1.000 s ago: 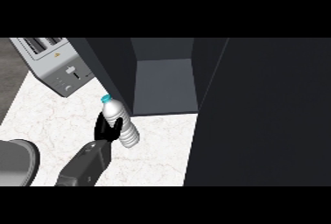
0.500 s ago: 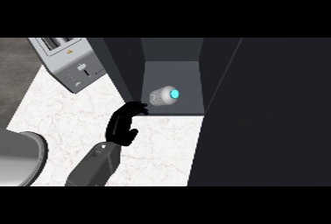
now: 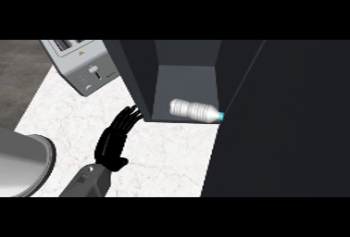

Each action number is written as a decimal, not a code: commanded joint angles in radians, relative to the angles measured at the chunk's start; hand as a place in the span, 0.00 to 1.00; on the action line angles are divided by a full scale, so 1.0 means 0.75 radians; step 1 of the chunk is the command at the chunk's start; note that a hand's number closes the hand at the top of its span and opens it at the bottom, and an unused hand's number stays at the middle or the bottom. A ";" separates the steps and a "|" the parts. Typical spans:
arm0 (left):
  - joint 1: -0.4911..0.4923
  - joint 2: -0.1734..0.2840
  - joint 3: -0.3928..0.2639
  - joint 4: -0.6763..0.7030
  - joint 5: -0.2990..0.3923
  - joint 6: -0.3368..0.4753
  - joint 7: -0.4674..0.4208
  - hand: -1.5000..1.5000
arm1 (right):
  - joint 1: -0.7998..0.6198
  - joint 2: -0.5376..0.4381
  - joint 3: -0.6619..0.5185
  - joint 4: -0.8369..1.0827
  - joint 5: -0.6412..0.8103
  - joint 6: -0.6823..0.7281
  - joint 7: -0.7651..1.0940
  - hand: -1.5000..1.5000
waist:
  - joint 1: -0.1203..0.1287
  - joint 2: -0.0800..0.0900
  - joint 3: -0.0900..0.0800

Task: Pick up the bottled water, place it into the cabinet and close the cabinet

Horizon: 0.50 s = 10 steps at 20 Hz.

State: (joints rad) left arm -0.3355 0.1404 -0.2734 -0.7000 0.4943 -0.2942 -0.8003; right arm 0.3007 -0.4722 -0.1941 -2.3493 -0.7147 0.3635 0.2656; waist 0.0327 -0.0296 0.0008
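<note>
Head view, looking steeply down on a white marbled counter [image 3: 171, 157].

Bottled water [image 3: 196, 110]: lying on its side on the floor of the open cabinet [image 3: 188, 81], clear ribbed body toward the left, blue cap toward the right, close against the dark door [image 3: 287, 115]. Not touched by any hand.

Cabinet: dark grey, open toward the viewer, with a lighter grey floor inside and a dark side wall on its left. Door: a large dark panel filling the right part of the view, standing open along the right edge of the compartment.

Left hand [image 3: 115, 141]: black, on a grey forearm [image 3: 87, 182] entering from the lower edge. Fingers straight and spread a little apart, pointing up and to the right, holding nothing. Fingertips at the lower left corner of the cabinet, just beside its side wall; contact not clear. Well apart from the bottle, with the cabinet's left wall between.

Right hand: nowhere in view.

Toaster [image 3: 85, 67]: grey, with slots on top and a lever on its front, standing on the counter at the upper left, just beside the cabinet's left wall.

Rounded grey object [image 3: 21, 159]: at the left edge, cut off by the frame, near the forearm; kind not identifiable.
</note>
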 commanded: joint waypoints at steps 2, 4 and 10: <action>0.194 0.204 0.036 -0.231 0.041 -0.050 0.021 0.00 | 0.028 0.033 0.148 -0.311 0.077 -0.088 0.082 1.00 | 0.014 0.004 -0.001; 0.275 0.252 0.032 -0.313 0.032 -0.050 0.005 0.00 | -0.010 0.020 0.207 -0.339 0.066 -0.148 0.126 1.00 | 0.021 0.003 -0.003; 0.426 0.416 0.085 -0.537 0.048 -0.018 0.041 0.00 | -0.138 0.032 0.465 -0.335 0.198 -0.244 0.174 1.00 | 0.020 0.004 -0.005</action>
State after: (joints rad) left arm -0.0878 0.3880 -0.2265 -1.0062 0.5220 -0.3055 -0.7672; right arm 0.2134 -0.4447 0.0786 -2.3568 -0.7003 0.2729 0.3124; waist 0.0465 -0.0267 -0.0012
